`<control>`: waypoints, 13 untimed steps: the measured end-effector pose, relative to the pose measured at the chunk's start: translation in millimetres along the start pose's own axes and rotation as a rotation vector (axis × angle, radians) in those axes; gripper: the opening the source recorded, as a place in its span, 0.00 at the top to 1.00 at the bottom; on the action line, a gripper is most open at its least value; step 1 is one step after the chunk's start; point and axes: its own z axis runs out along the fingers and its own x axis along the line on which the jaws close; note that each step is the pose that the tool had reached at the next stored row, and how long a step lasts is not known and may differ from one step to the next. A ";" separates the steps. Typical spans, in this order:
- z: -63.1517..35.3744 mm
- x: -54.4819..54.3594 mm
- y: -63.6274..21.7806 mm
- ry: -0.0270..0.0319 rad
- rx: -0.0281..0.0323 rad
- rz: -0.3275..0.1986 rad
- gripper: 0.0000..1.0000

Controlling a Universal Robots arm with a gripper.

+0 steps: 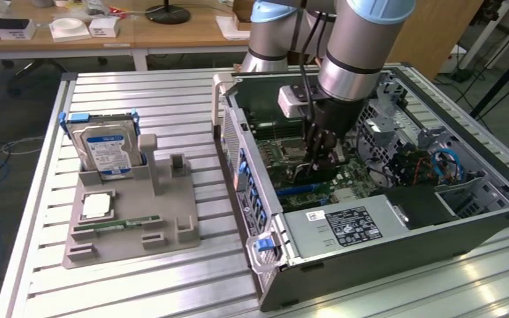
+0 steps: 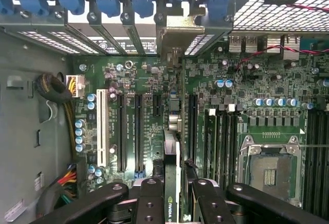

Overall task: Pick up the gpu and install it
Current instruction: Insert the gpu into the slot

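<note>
While the gripper [image 2: 176, 193] is clamped on the gpu [image 2: 172, 154], held edge-down over the motherboard [image 2: 139, 75] inside the computer case [image 1: 466, 205], keep the card parallel to the neighbouring PCIe slots [image 2: 138, 131]; align its bracket [image 2: 177, 29] with the rear slot covers [image 2: 110, 35]; press evenly.

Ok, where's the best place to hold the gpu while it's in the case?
By its upper long edge, straight down through the case's open side. The gpu stands on edge over the motherboard, bracket at the rear, so its two flat faces suit the fingers; the gripper pinches it that way.
</note>
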 end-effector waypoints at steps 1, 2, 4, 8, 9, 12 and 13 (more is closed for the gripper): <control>0.9 -0.1 0.2 0.0000 -0.0001 0.000 0.74; 1.8 -0.2 0.6 0.0000 0.0000 0.000 0.74; 3.5 -0.4 1.4 0.0000 0.0000 0.000 0.74; 5.4 -0.9 3.6 0.0001 -0.0001 0.000 0.74; 5.9 -1.3 4.5 0.0001 -0.0001 0.000 0.74; 6.5 -1.9 5.9 0.0000 0.0000 0.000 0.74; 6.7 -2.1 6.1 0.0000 0.0000 0.000 0.74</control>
